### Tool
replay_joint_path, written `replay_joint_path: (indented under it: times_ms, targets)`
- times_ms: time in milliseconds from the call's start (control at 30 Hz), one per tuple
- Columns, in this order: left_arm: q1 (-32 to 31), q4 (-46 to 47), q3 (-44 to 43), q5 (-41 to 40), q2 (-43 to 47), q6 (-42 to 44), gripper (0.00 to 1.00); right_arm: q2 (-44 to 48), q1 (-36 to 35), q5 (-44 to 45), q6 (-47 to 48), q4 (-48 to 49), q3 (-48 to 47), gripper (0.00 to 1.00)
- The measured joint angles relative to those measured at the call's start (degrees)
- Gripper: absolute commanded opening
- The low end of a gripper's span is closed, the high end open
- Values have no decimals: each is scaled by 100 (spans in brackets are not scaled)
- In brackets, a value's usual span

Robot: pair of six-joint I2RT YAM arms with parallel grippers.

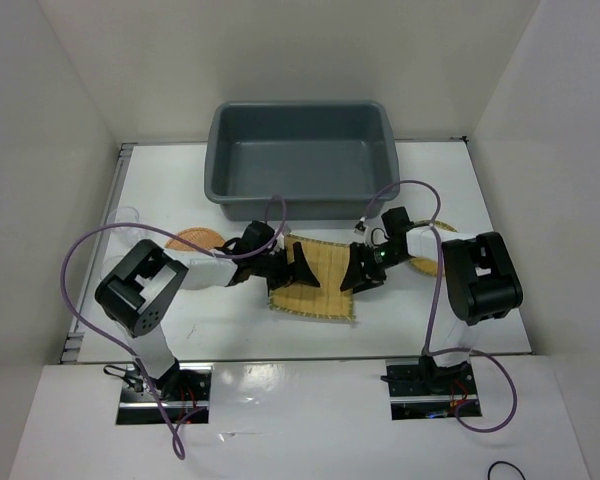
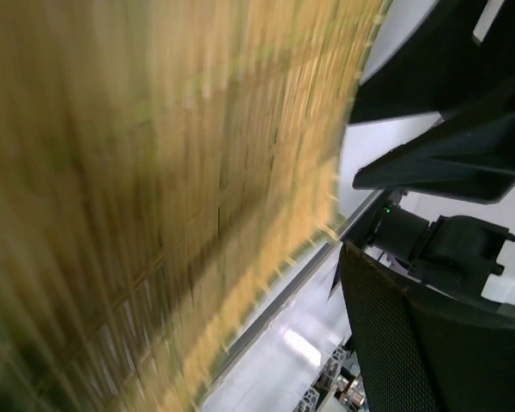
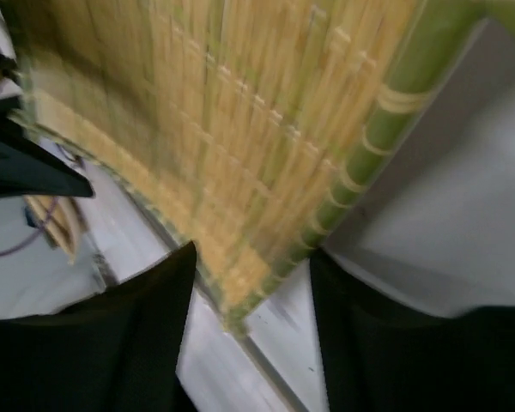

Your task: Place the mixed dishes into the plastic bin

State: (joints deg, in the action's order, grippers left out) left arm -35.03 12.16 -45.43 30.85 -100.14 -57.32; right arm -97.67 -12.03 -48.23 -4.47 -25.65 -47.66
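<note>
**Both grippers at the yellow mat**

I see the yellow mat (image 1: 320, 288) bowed and raised off the table (image 1: 460, 200), with the plastic bin (image 1: 300, 165) just beyond it. The left gripper (image 1: 298, 268) is at the mat's left edge, jaws spread wide. The right gripper (image 1: 360, 268) is at its right edge, fingers (image 3: 129, 343) apart and straddling that edge; contact is possibly hidden by blur. An orange plate (image 1: 193, 239) lies just left of the mat.

One bin (image 1: 298, 206), one mat (image 1: 318, 292), two plates (image 1: 193, 238) (image 1: 427, 263).

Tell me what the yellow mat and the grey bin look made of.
The mat looks like woven bamboo or reed, matte: parallel yellow slats, green bound edge. The bin looks like moulded plastic, smooth and faintly glossy: one-piece grey-blue walls, rounded corners.
</note>
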Motion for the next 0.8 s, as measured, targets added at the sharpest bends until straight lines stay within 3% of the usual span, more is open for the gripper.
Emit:
replay_joint_path:
  times_ms: [67, 133, 267, 300, 367, 400, 433, 533, 800]
  targets:
    - [-44, -44, -74, -35, -61, -26, 93, 28, 46, 188, 146, -155, 7, 42]
    - [-70, -66, -184, -15, -157, -52, 91, 109, 70, 352, 262, -280, 15, 27]
    - [-116, -162, -352, -127, -267, -127, 77, 450, 131, 625, 310, -697, 94, 7]
    - [-122, -155, -363, -127, -275, -101, 64, 533, 140, 649, 269, -785, 118, 7]
    - [-168, -72, -380, -138, -295, -109, 56, 693, 151, 289, 264, -898, 133, 7]
    - [-280, 33, -407, -109, -369, -140, 32, 774, 35, -59, 258, -798, 85, 7]
    - [-433, 138, -422, -70, -415, -133, 20, 874, -44, -356, 264, -708, 28, 7]
    - [-828, 138, -417, 55, -426, -96, 0, 1167, -92, -1014, 286, -551, -90, 7]
    - [-861, -437, -306, 11, -50, 0, 0, 1342, 826, -2116, 289, -505, -127, 17]
